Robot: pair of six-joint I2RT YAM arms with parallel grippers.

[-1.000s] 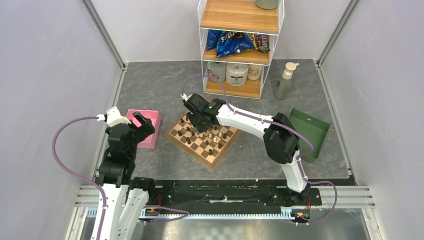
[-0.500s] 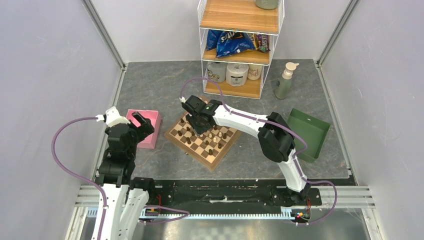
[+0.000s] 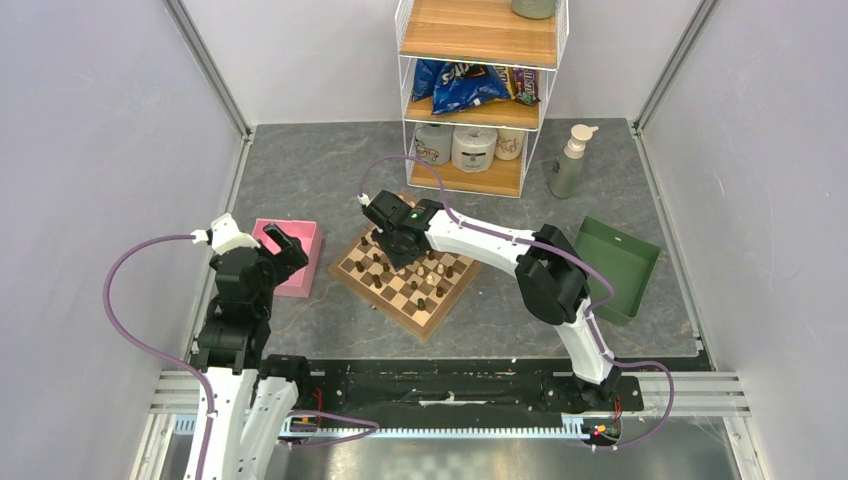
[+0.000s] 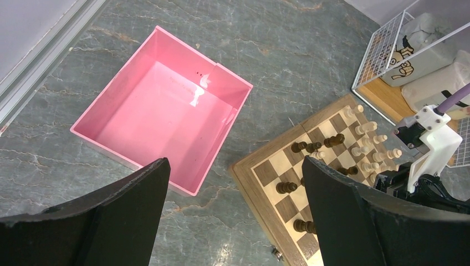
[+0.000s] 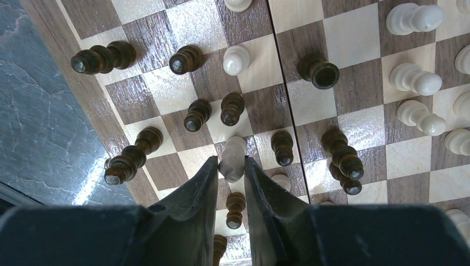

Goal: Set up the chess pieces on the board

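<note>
- One grey marbled desk (image 3: 300,170) carries everything. A wire shelf rack (image 3: 480,90) stands at the middle of its far edge.
- The board (image 3: 430,318) lies near the desk's middle, turned corner-on to the near edge. A pink tray (image 4: 161,116) sits near it toward the left edge, and a green tray (image 3: 625,265) lies well apart toward the right edge.
- The left gripper (image 4: 235,163) hangs above the pink tray, jaws released wide and holding nothing.
- The right gripper (image 5: 230,166) is low over the side of the board that faces the desk's far-left corner. Its jaws are clenched on a pale piece (image 5: 234,148). I cannot tell whether that piece's base touches the board.
- The chess pieces in view are all on the board but unsorted. Dark pieces (image 5: 194,113) crowd the squares around the jaws, a cream pawn (image 5: 236,59) stands among them, and more cream pieces (image 5: 413,80) gather on the other half.
- With so much mixed, the task looks far from done, and the step in hand seems to be moving this pale piece to the cream side.
- Dark pieces stand just beside each finger, so the lift should probably go straight up before any sideways travel, or the jaws may clip a neighbour.
- The turned wood looks narrow and slick and could pivot in the grip. It seems wise to lower it onto the middle of a free square and let go only once its base sits flat.
</note>
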